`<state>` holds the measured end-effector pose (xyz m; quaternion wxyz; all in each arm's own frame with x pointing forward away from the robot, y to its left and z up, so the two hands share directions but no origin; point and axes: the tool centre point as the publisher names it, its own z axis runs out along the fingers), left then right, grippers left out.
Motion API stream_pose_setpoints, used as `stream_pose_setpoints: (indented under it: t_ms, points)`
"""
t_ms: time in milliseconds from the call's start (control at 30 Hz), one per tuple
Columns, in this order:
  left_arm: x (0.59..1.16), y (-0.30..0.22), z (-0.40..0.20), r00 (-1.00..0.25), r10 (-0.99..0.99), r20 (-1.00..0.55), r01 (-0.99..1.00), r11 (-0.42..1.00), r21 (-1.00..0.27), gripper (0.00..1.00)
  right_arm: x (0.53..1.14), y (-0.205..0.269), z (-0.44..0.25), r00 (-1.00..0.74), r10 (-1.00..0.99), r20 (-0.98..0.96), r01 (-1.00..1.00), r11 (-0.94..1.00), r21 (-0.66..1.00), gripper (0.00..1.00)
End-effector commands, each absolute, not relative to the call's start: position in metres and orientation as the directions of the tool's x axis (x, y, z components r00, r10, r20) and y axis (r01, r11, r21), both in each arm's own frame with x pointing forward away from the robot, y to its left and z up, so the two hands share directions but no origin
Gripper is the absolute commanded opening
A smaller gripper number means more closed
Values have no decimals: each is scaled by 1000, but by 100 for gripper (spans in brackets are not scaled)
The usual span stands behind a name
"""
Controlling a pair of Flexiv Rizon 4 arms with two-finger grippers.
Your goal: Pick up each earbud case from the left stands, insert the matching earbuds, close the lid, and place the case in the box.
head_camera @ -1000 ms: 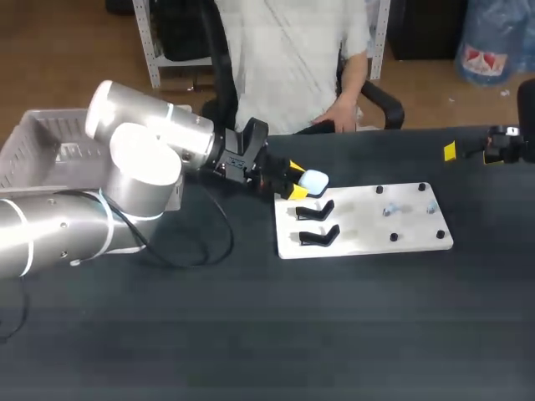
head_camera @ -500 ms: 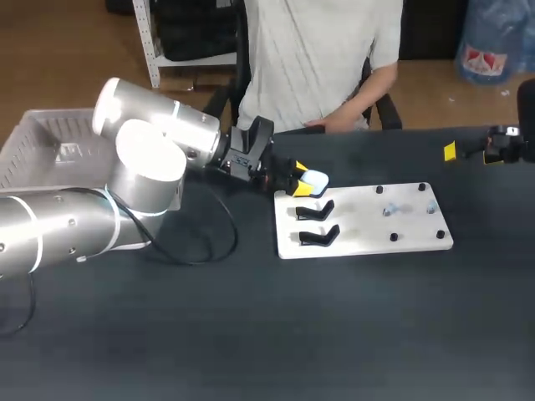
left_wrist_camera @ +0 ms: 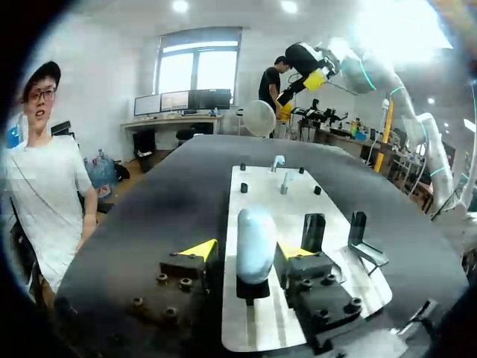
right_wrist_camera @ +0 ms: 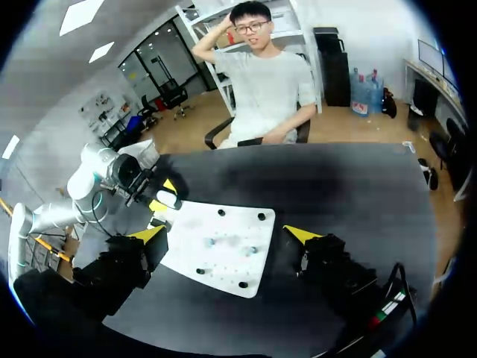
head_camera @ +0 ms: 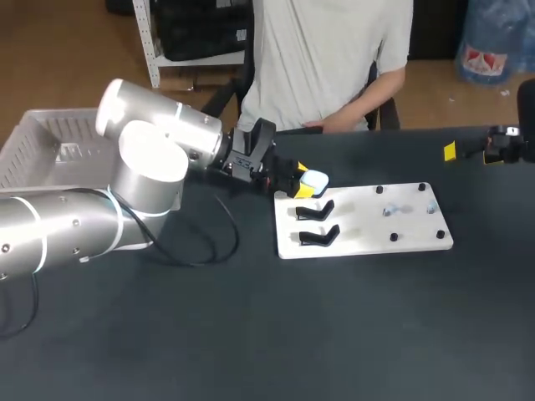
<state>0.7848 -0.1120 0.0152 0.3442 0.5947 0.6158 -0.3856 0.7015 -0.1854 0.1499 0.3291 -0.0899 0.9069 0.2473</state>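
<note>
At ten o'clock on the flat white plate, your left hand has crept forward to straddle the pale-blue oval earbud case, fingers wide, not gripping. The case sits on its black stand, so closing looks next.

In the head view the right arm is cut off by the edge, with only its end showing, and the left arm runs off the left side. The box sits partly behind that arm. The earbuds on the white board are blurred specks, too small to tell apart. The left pincer and earbud case cover the stand beneath them.
</note>
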Motion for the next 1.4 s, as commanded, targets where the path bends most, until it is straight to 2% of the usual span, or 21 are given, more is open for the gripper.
stream_pose_setpoints:
  t_ms: [33, 467, 567, 600, 633, 667, 1133, 1400]
  points:
    - [786, -113, 12, -49, 467, -883, 998, -10, -61, 47, 701, -186, 150, -767, -1, -642, -327, 861, 390, 100]
    - [786, -116, 11, -41, 458, -888, 999, -13, -53, 42, 701, -186, 150, -767, -1, -642, -327, 861, 390, 100]
    - [784, -117, 11, -34, 457, -889, 999, -18, -48, 36, 701, -186, 150, -767, -1, -642, -327, 861, 390, 100]
    - [784, -118, 11, -32, 457, -889, 999, -19, -46, 30, 701, -186, 150, -767, -1, -642, -327, 861, 390, 100]
    - [784, -118, 10, -31, 456, -889, 999, -20, -45, 10, 701, -186, 150, -767, -1, -642, -327, 861, 390, 100]
    - [783, -118, 10, -29, 456, -890, 999, -21, -44, 0, 701, -186, 150, -767, -1, -642, -327, 861, 390, 100]
    - [765, -99, 40, -7, 412, -911, 1000, -21, -17, 0, 701, -186, 150, -767, -1, -642, -327, 861, 390, 100]
    - [733, -94, 82, -33, 276, -961, 999, 44, -22, 0, 701, -186, 150, -767, -1, -642, -327, 861, 390, 100]
